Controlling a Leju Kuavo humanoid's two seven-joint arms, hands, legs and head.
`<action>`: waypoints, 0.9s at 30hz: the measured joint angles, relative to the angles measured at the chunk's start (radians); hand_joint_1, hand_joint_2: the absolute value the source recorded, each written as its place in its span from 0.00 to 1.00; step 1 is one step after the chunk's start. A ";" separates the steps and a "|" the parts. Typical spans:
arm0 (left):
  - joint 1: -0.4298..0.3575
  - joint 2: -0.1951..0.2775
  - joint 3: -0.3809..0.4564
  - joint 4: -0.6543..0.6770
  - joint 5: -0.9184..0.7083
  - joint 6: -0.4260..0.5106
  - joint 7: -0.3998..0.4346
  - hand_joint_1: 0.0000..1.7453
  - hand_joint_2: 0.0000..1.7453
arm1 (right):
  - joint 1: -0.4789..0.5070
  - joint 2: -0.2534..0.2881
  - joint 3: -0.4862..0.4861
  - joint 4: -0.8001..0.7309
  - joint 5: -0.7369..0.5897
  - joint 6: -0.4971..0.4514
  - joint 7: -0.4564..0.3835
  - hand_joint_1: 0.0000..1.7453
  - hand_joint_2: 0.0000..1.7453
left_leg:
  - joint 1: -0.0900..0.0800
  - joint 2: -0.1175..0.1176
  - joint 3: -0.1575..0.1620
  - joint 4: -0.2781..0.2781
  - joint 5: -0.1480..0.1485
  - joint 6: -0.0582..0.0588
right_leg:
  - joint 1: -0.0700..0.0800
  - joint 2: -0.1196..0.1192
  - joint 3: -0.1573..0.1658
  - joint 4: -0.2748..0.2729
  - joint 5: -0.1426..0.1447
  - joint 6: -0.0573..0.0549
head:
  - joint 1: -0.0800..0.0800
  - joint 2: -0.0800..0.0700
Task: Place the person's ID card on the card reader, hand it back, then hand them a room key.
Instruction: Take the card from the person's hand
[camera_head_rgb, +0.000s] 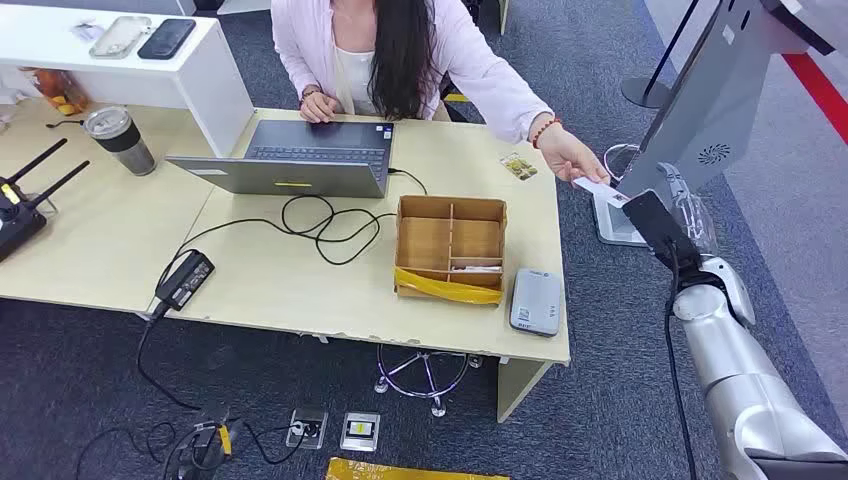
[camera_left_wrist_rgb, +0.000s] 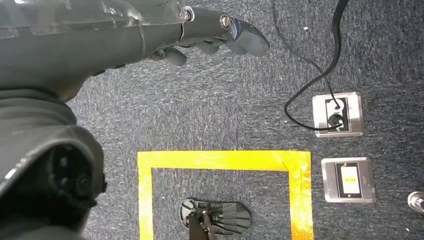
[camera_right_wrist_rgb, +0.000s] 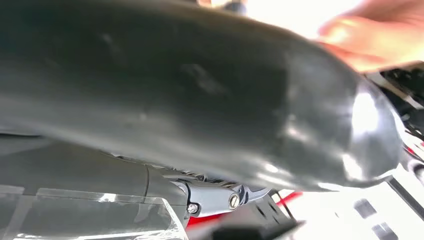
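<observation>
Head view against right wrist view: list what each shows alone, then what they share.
Head view alone: the desk, laptop, divided cardboard box, grey card reader, and the white card the person holds out toward the right hand.

Right wrist view alone: a close look at the hand's thick dark thumb and a clear plastic cover.

Both: the person's hand, blurred in the wrist view, close to the robot's hand.

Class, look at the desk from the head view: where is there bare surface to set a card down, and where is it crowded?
Free: the desk between the power adapter and the cardboard box, and the patch between the tumbler and the laptop. Crowded: the right end, with the card reader, person's hand and right hand.
</observation>
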 joint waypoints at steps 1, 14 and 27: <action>0.000 0.000 0.000 0.000 0.000 0.001 0.000 0.00 0.00 | -0.001 0.002 0.006 -0.001 0.009 -0.007 0.002 0.00 0.00 | 0.000 0.000 0.000 0.000 0.000 0.000 | 0.000 0.000 0.000 0.000 0.000 0.000 | 0.000 0.000; 0.002 -0.006 0.000 -0.001 -0.013 0.016 0.000 0.00 0.00 | -0.004 0.018 0.130 -0.015 0.209 -0.177 0.052 0.00 0.00 | 0.000 0.000 0.000 0.000 0.000 0.000 | 0.000 0.000 0.000 0.000 0.000 0.000 | 0.000 0.000; 0.002 -0.006 0.000 -0.001 -0.021 0.013 -0.002 0.00 0.00 | 0.001 0.024 0.163 -0.034 0.233 -0.138 0.070 0.00 1.00 | 0.000 0.000 0.000 0.000 0.000 0.000 | 0.000 0.000 0.000 0.000 0.000 0.000 | 0.000 0.000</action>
